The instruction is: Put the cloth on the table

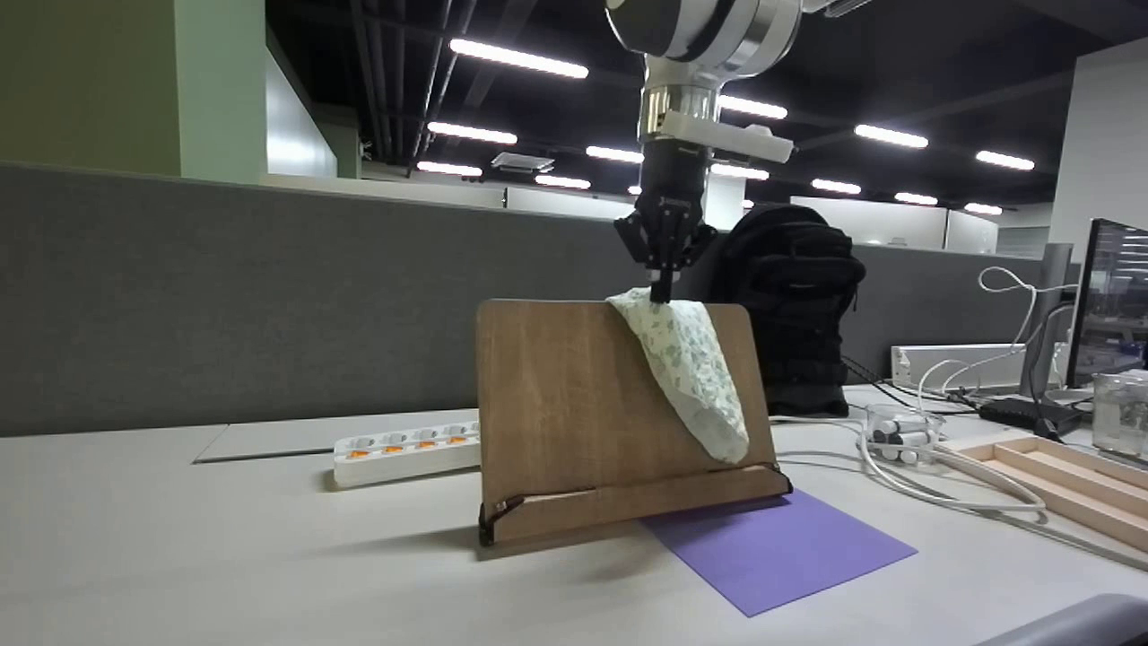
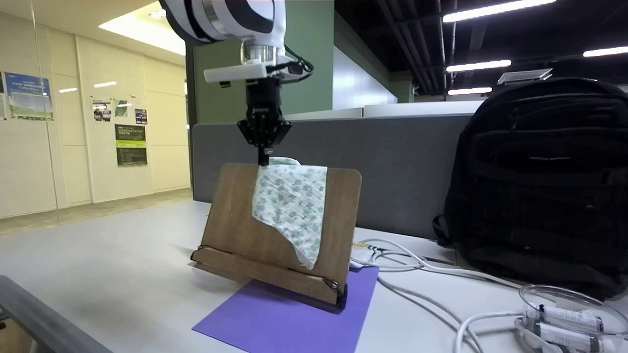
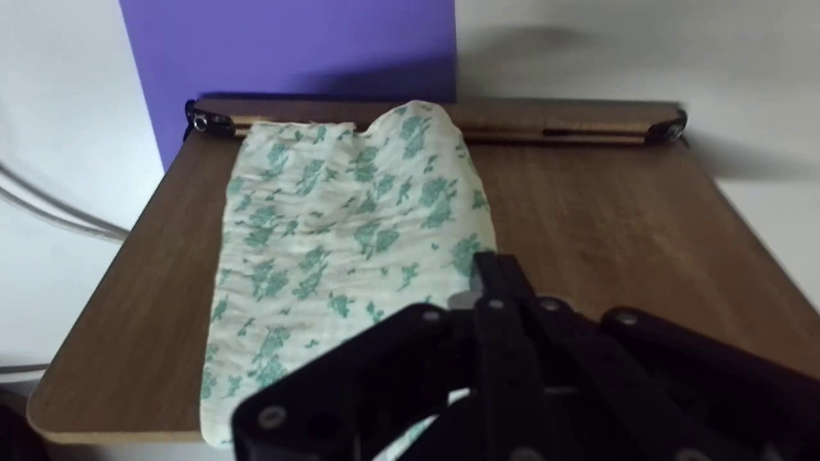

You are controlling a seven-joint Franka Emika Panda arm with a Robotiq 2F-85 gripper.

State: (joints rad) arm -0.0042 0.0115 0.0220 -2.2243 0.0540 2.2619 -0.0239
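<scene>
The cloth [image 1: 686, 368], cream-white with green floral print, hangs over the top edge and front of the upright wooden board [image 1: 556, 404]. It also shows in an exterior view [image 2: 292, 206] and in the wrist view [image 3: 346, 224]. My gripper [image 1: 661, 292] points down at the board's top edge. Its fingers are shut together at the cloth's side edge, also seen in an exterior view [image 2: 263, 159] and in the wrist view [image 3: 496, 262]. They appear to pinch the cloth there; the pinched part is hidden. The table [image 1: 269, 556] is the grey-white desk top beneath the board.
A flat purple sheet [image 1: 789, 547] lies partly under the board. A white power strip [image 1: 408, 453] lies behind it. A black backpack [image 1: 789, 305] stands at the back. White cables [image 1: 942, 498], white plugs and a wooden tray [image 1: 1067, 475] lie to one side.
</scene>
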